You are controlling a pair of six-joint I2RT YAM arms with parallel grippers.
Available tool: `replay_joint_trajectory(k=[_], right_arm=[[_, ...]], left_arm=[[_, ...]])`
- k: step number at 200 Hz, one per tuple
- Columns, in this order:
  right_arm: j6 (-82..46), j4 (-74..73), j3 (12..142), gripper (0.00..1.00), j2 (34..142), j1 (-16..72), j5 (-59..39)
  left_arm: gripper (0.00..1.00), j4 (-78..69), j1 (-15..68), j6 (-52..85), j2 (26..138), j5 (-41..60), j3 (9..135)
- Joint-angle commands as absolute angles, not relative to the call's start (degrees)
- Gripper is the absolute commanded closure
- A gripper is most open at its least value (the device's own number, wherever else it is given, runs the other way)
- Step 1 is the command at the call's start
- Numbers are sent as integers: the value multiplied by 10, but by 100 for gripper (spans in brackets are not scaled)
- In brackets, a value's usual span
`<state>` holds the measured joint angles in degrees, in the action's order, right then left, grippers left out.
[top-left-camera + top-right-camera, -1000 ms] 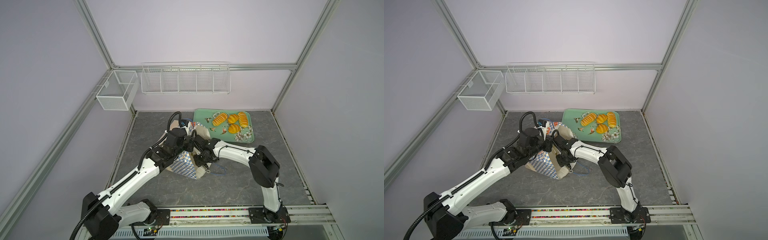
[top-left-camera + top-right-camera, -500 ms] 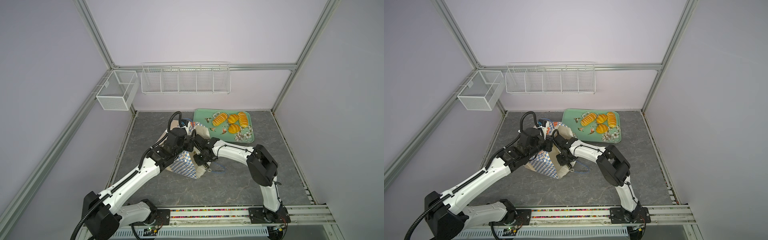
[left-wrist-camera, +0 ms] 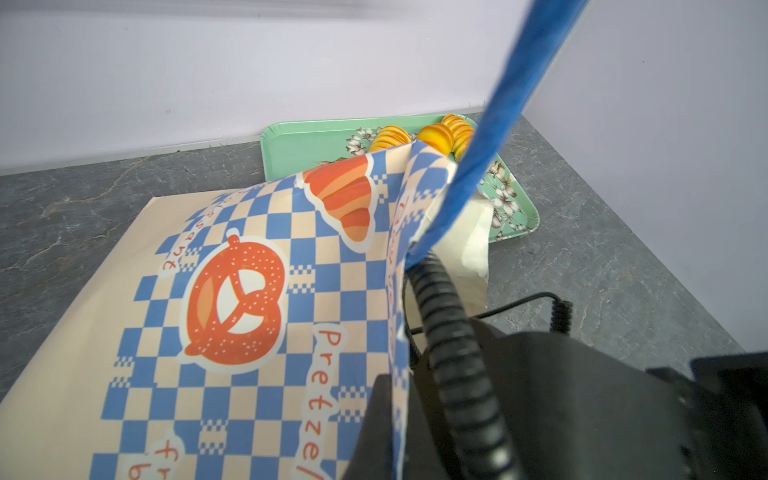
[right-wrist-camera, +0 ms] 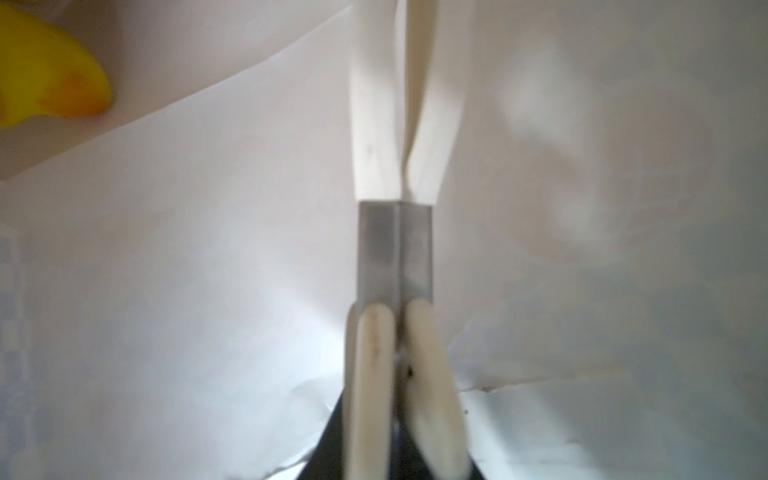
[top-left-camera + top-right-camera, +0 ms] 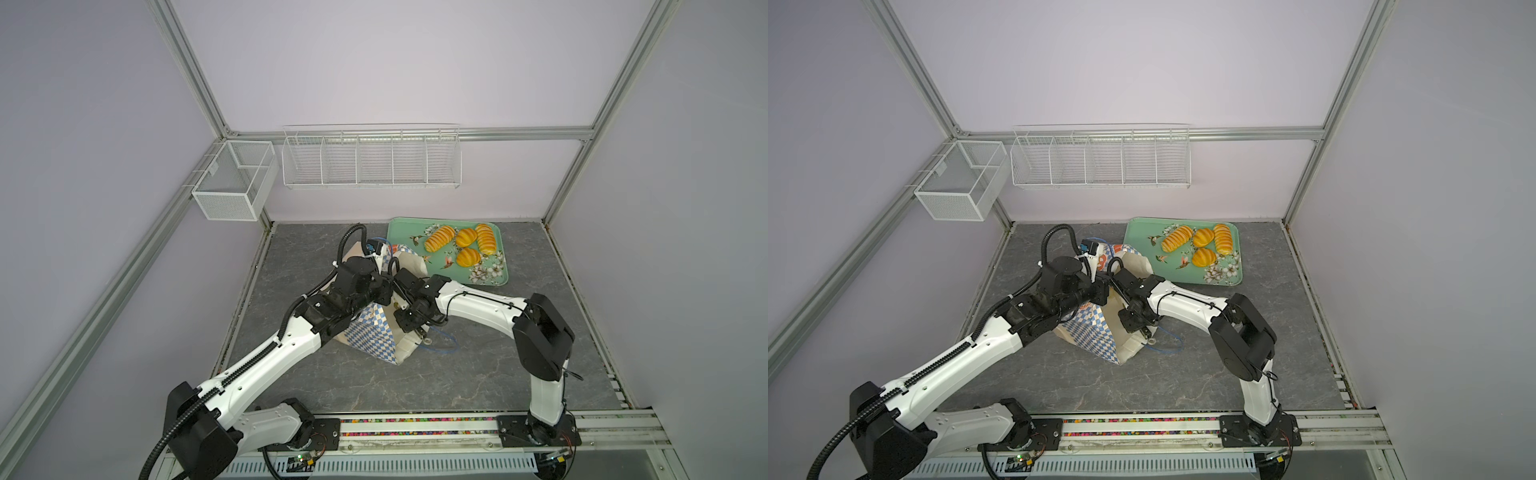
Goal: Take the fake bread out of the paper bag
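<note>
Tongs in the paper bag (image 5: 372, 332), nothing caught

The bag is tipped over on the gray table (image 5: 457, 374). The left gripper (image 5: 379, 250) is pinched tight on the paper edge of its opening. The right gripper (image 4: 399, 332) is deep inside, squeezing metal tongs (image 4: 395, 249) (their tips are pressed together, empty). One fake bread (image 4: 50, 75) sits in the bag, off to the side of the tongs. Four other breads (image 5: 466, 237) lie on the green tray (image 5: 401, 226).
</note>
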<state>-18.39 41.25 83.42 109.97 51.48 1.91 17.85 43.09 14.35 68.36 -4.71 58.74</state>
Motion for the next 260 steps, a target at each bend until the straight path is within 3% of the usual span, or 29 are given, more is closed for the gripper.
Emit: replay_joint_trajectory(k=[1,195,260], right_arm=[[-182,389,818,93,1060,525,22],[-200,393,726,93,959,525,19],[-202,358,732,70,991,525,-4]], left_arm=[[100,169,451,140,688,22,594],[100,164,435,144,682,38,582],[100,170,435,142,681,49,590]])
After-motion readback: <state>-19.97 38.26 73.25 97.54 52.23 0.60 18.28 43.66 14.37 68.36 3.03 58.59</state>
